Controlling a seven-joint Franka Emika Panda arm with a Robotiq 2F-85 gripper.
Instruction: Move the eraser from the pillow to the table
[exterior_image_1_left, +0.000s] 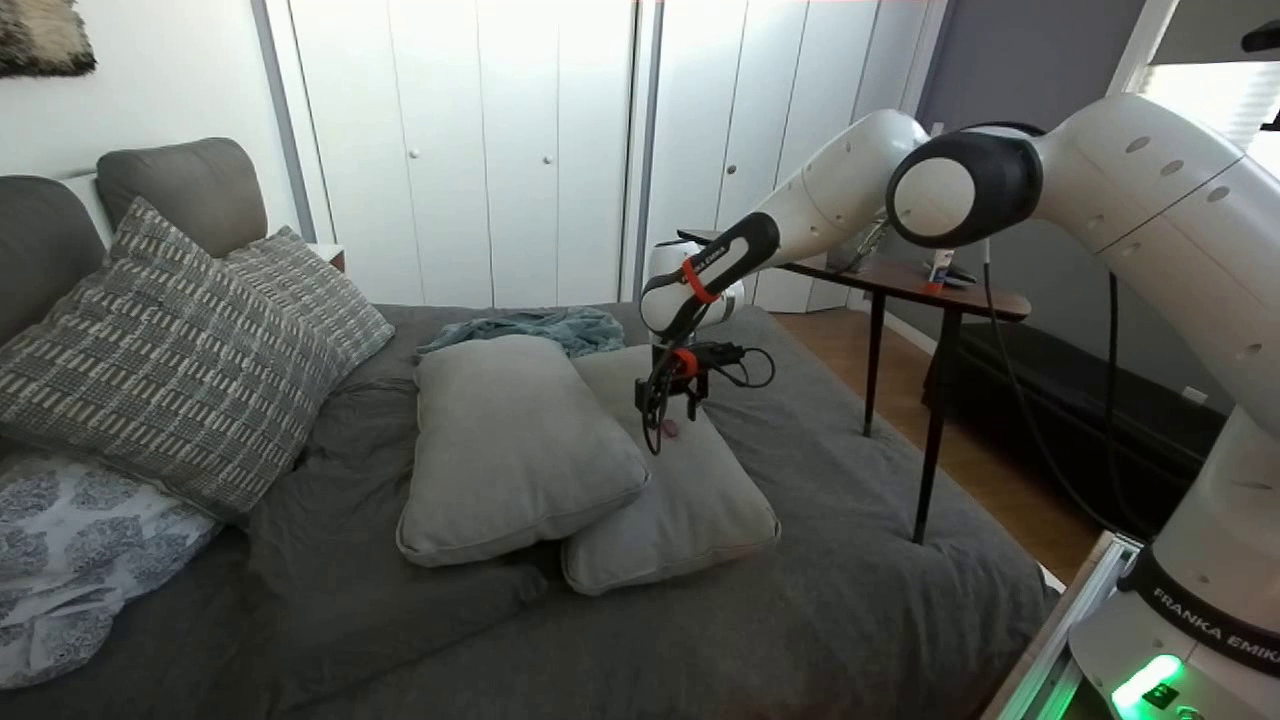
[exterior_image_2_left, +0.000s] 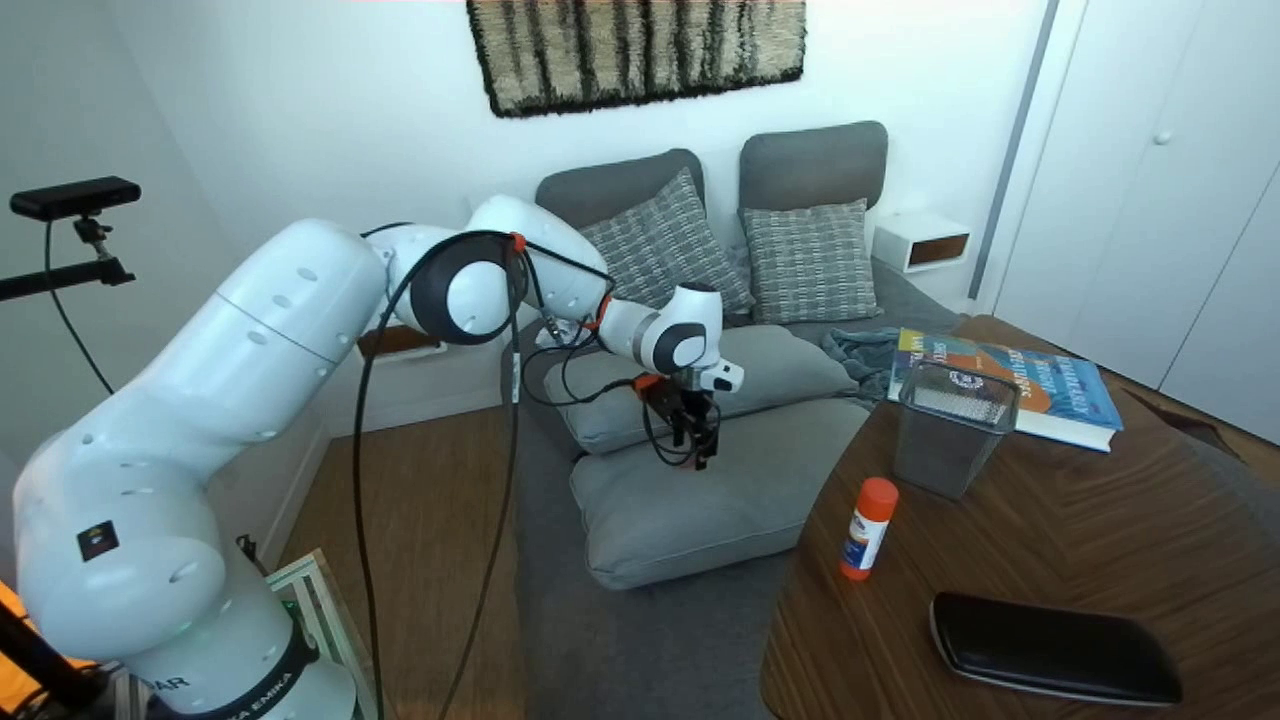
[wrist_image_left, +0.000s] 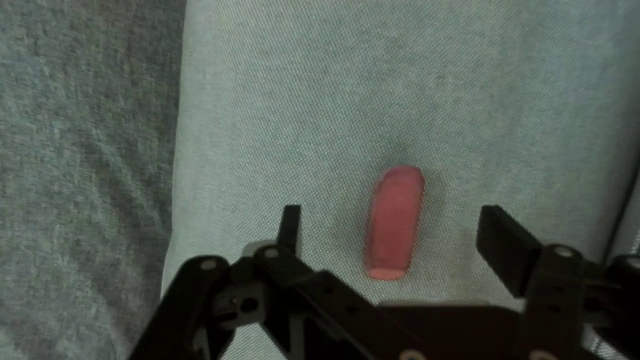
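The eraser (wrist_image_left: 395, 222) is a pink-red block lying on the pale grey pillow (wrist_image_left: 280, 100) in the wrist view. It shows as a small pink spot in an exterior view (exterior_image_1_left: 669, 428). The pillow (exterior_image_1_left: 700, 510) lies on the bed, partly under another pillow, and also shows in an exterior view (exterior_image_2_left: 720, 515). My gripper (wrist_image_left: 390, 212) is open above the pillow, with one finger on each side of the eraser and a gap on both sides. It points down in both exterior views (exterior_image_1_left: 670, 405) (exterior_image_2_left: 697, 452). The dark brown table (exterior_image_1_left: 890, 280) stands beyond the bed's edge; its top (exterior_image_2_left: 1060, 540) is large in an exterior view.
A puffier grey pillow (exterior_image_1_left: 520, 450) lies against the eraser's pillow. The tabletop holds a glue stick (exterior_image_2_left: 868, 528), a black case (exterior_image_2_left: 1050, 650), a clear-sided container (exterior_image_2_left: 950, 430) and a book (exterior_image_2_left: 1070, 395). Patterned cushions (exterior_image_1_left: 170, 350) lean at the headboard. Cables hang from the arm.
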